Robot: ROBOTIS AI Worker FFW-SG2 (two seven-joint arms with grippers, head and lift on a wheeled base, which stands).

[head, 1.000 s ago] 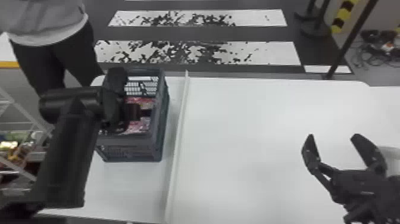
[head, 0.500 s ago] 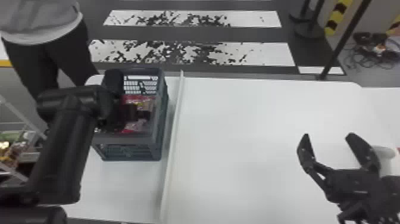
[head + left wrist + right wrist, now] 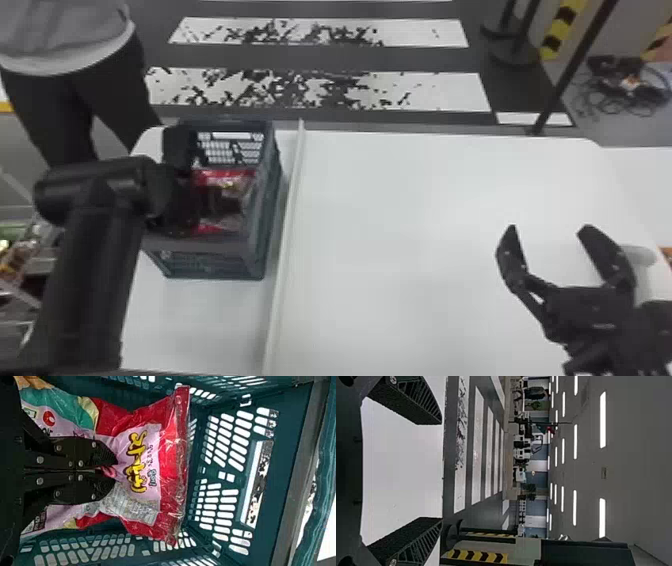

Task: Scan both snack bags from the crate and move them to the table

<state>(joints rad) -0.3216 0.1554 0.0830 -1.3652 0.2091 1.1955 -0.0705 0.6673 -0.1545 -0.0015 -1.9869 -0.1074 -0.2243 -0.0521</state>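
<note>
In the left wrist view, the robot's black two-fingered left hand (image 3: 115, 472) pinches a small fold of a glossy red, lilac and teal plastic snack bag (image 3: 170, 455). The bag lies inside a dark teal slotted plastic crate (image 3: 291, 435). Lifting it out seems the step in hand, with scanning to follow. That grip takes little film (and slick film at that), so the bag's weight could drag it free, or swing its crimped end into the wall. I cannot tell where the second bag lies.

In the head view, the crate stands on the white worktop (image 3: 400, 225), beside a long pale raised strip (image 3: 286, 240). Too low a lift or carry could snag the bag on the crate's rim.

In the right wrist view, the right hand (image 3: 549, 230) has its fingers spread wide and empty; a handover would risk a fumble if the fold slipped between them.
</note>
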